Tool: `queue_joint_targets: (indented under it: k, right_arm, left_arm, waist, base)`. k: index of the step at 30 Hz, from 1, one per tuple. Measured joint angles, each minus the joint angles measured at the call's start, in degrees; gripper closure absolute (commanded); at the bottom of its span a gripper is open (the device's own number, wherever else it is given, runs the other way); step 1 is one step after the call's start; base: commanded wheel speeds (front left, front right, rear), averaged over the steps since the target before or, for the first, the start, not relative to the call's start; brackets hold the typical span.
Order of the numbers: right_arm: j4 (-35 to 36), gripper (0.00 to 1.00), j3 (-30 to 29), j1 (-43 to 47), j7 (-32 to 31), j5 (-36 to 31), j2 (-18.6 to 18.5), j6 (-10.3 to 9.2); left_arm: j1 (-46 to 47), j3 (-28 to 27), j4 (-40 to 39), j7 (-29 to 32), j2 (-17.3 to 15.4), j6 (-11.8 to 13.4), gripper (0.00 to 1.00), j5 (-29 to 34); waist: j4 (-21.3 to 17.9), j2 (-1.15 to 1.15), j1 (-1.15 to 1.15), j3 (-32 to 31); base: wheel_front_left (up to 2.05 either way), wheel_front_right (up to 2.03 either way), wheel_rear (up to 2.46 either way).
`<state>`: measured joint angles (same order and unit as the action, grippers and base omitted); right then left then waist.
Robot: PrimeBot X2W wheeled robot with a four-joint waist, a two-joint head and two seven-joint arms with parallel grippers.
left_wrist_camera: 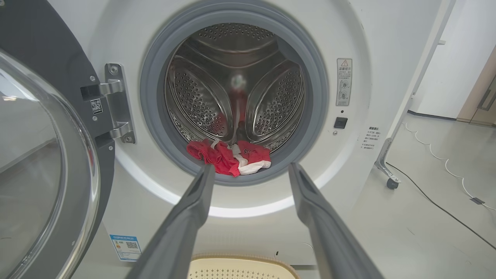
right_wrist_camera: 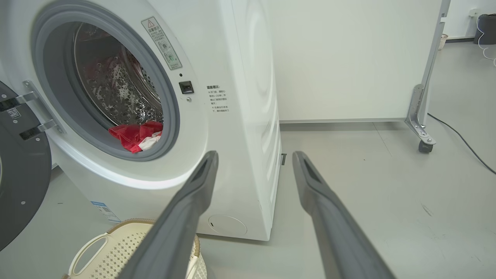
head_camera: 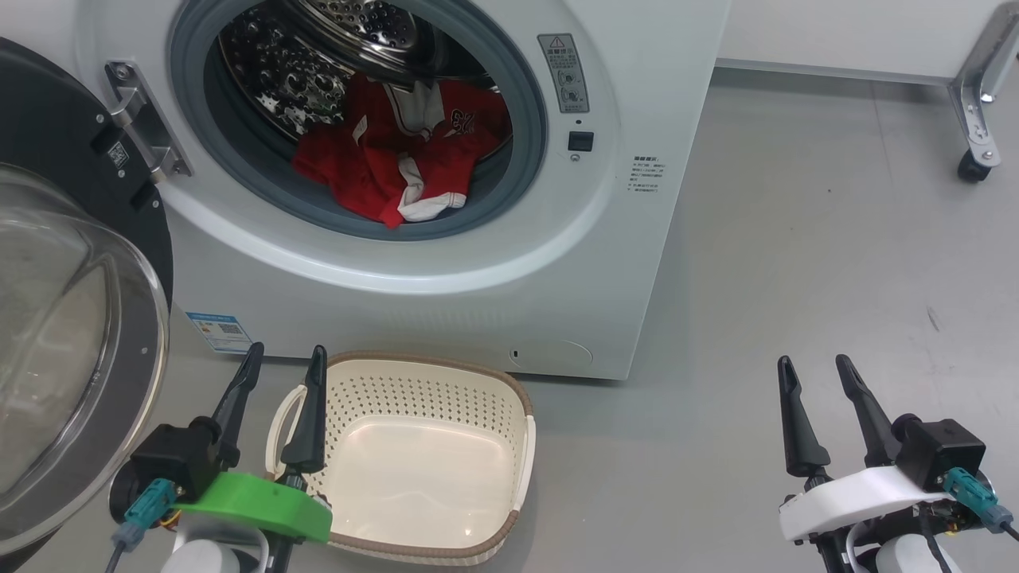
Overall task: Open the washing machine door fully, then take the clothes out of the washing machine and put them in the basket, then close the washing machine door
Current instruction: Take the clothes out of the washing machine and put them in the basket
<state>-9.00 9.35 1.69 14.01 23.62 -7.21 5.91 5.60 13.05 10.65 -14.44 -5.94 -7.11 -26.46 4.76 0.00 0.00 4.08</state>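
We see the red-and-white clothes [head_camera: 398, 151] heaped at the front of the drum inside the washing machine [head_camera: 637, 263]. Its black door [head_camera: 72, 318] is swung wide to the left. The cream basket [head_camera: 422, 398] sits just before the machine. Our left gripper [head_camera: 287, 348] hovers at the basket's left edge and our right gripper [head_camera: 813, 359] is well off to the right, both with fingers spread and gripping nothing.

Washing machine door [head_camera: 72, 318] hangs open left of the washing machine [head_camera: 493, 263]. Clothes [head_camera: 398, 151] lie in the drum [head_camera: 271, 79], at its front lip. Basket [head_camera: 430, 454] sits on the floor [head_camera: 796, 263] before the machine. Left gripper [head_camera: 286, 348] is by the basket's left handle, right gripper [head_camera: 814, 360] well apart to the right.
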Motion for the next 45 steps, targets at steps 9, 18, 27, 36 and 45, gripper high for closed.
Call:
queue_joint_targets:
  k: [9,18,27,36,45]
  right_arm:
    - [0.02,0.0,-0.02,0.0,0.0,0.0,0.0,0.0]
    - [0.04,0.0,-0.03,0.0,0.0,0.0,0.09,0.0]
    - [0.07,0.0,-0.03,0.0,0.0,0.0,0.16,0.0]
    - [0.85,0.0,0.27,-0.05,0.01,-0.07,0.25,0.0]
    - [1.88,0.0,1.72,-0.38,0.0,-0.82,0.87,0.0]
  left_arm:
    - [0.0,0.02,0.0,0.0,-0.01,0.0,0.0,0.0]
    - [0.0,0.0,0.0,0.0,-0.01,0.0,0.0,0.0]
    - [0.0,-0.04,-0.02,0.0,-0.03,0.0,0.0,0.0]
    - [0.0,-0.73,-0.49,0.0,-0.26,0.0,0.0,0.52]
    - [0.07,-1.76,-1.27,0.0,-1.81,0.01,0.0,0.94]
  waist:
    - [-0.03,0.0,0.0,0.41]
    - [0.08,0.0,0.0,0.83]
    - [0.07,0.0,0.0,1.12]
    - [-0.2,0.0,0.0,1.97]
    - [-1.53,0.0,0.0,5.44]
  base:
    - [0.0,0.0,0.0]
    - [0.0,0.0,0.0]
    - [0.0,0.0,0.0]
    - [0.0,0.0,0.0]
    - [0.0,0.0,0.0]
